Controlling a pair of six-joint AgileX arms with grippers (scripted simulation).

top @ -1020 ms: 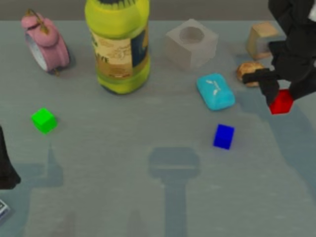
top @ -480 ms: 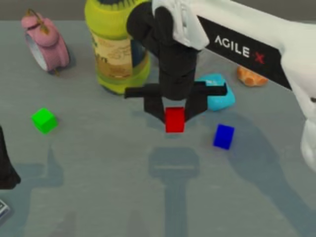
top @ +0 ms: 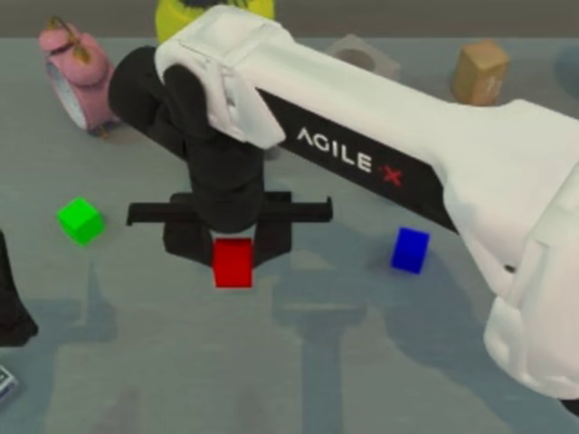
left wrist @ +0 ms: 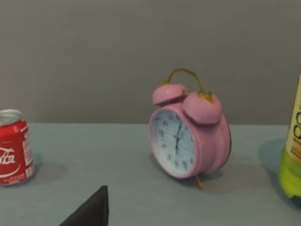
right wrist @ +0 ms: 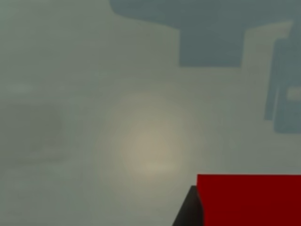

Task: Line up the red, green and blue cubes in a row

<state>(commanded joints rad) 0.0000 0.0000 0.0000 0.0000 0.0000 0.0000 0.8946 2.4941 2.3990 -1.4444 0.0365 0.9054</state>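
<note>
Here, on a grey desk (top: 136, 362) seen from above, the left hand (top: 11, 312) sits parked at the far left edge, only a dark sliver of it in view, and whether it is spread or pressed together cannot be told; its wrist view takes in a red soda can (left wrist: 14, 147), a pink alarm clock (left wrist: 189, 131) and the edge of a yellow-green bottle (left wrist: 292, 155). Near the left side of the desk rests the green cube (top: 80, 220), alone and well apart from the others, with the alarm clock at the back edge behind it. Toward the middle, the right hand (top: 232, 257), at the end of the white AgileX arm (top: 407, 172) reaching in from the right, pinches the red cube (top: 232, 262) between its two black fingers (top: 187, 246); the right wrist view shows that cube's red face beside one dark finger above bare desk. Right of it, apart from the hand, lies the blue cube (top: 410, 250), roughly level with the red one. At the back, partly hidden behind the arm, stands a grey block with a round hole (top: 362, 56), and farther right a tan wooden block (top: 479, 70).
</note>
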